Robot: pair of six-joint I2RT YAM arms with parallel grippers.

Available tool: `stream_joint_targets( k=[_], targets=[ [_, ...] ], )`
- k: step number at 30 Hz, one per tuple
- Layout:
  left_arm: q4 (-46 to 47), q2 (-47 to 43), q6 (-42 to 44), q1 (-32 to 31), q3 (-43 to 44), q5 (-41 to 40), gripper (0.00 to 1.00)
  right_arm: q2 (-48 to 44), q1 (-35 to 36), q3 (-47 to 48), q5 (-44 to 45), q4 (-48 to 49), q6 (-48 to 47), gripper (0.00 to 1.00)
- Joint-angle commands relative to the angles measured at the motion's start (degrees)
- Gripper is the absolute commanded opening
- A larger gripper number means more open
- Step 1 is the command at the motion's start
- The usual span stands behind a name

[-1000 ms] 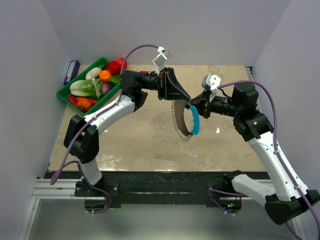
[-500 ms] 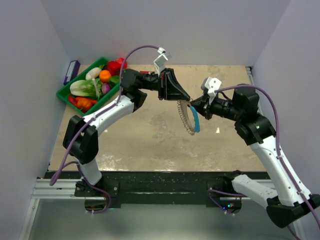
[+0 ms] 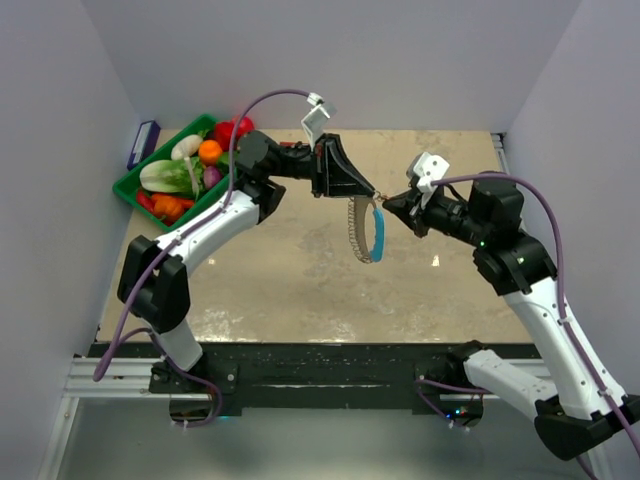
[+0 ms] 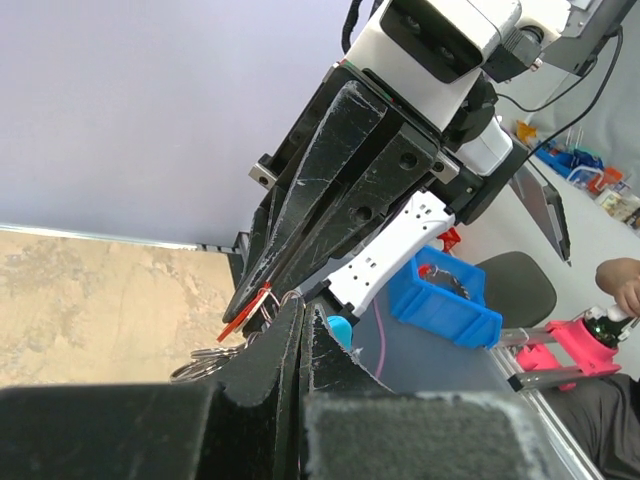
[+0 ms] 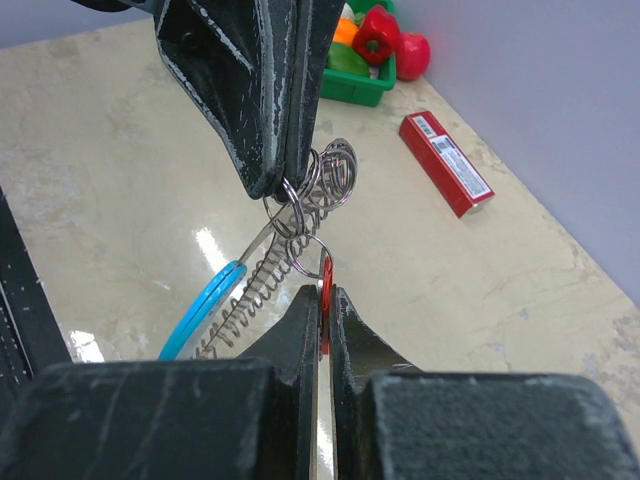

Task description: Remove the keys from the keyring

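Observation:
The keyring (image 3: 364, 232) hangs in the air between my two grippers, with its blue section (image 3: 378, 232) on the right and a silvery wire coil on the left. My left gripper (image 3: 372, 193) is shut on the keyring's top, pinching the wire among the silvery rings (image 5: 330, 178). My right gripper (image 5: 324, 292) is shut on the red key (image 5: 325, 278), which hangs from a small ring just below the left gripper's fingertips (image 5: 270, 180). In the left wrist view the red key (image 4: 243, 314) shows beside my shut left gripper (image 4: 300, 305).
A green tray (image 3: 133, 190) of toy vegetables stands at the table's back left corner. A dark blue box (image 3: 143, 143) lies beside it by the wall. A long red box (image 5: 446, 163) lies on the table past the grippers.
Both grippers have shifted a little toward the back, carrying the keyring. The loop has swung and now hangs narrower. Both grips are unchanged.

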Motion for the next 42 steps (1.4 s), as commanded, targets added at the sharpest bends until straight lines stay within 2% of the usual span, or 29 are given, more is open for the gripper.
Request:
stream_joint_targets(
  k=[1,6,14,17,22,31,42],
  targets=[
    [1.4,-4.9,1.1,1.4,0.4,0.2,0.00,0.1,-0.6,1.3,9.3,-0.5,-0.5,0.00],
    [1.4,-5.5,1.0,1.7,-0.1,0.1,0.00,0.1,-0.6,1.5,9.1,-0.8,-1.8,0.00],
    [4.4,-4.7,-1.4,2.0,-0.2,-1.3,0.00,2.8,1.1,-0.1,-2.9,-3.2,-3.9,0.00],
    [5.7,-4.4,-2.4,2.0,0.2,-1.3,0.00,2.8,2.9,-1.8,-2.1,-2.3,-4.2,0.00],
    [6.2,-4.2,-2.9,1.9,-0.1,-1.5,0.00,4.0,4.3,-0.6,-2.6,-2.0,-4.0,0.00],
    [8.9,-4.0,-5.1,2.0,-0.9,-2.0,0.00,9.1,11.0,1.3,0.0,-1.6,-5.4,0.00],
    [9.1,-5.1,-5.5,2.1,-1.2,-1.3,0.00,5.9,10.4,-2.4,3.7,1.7,-3.7,0.00]
  ],
)
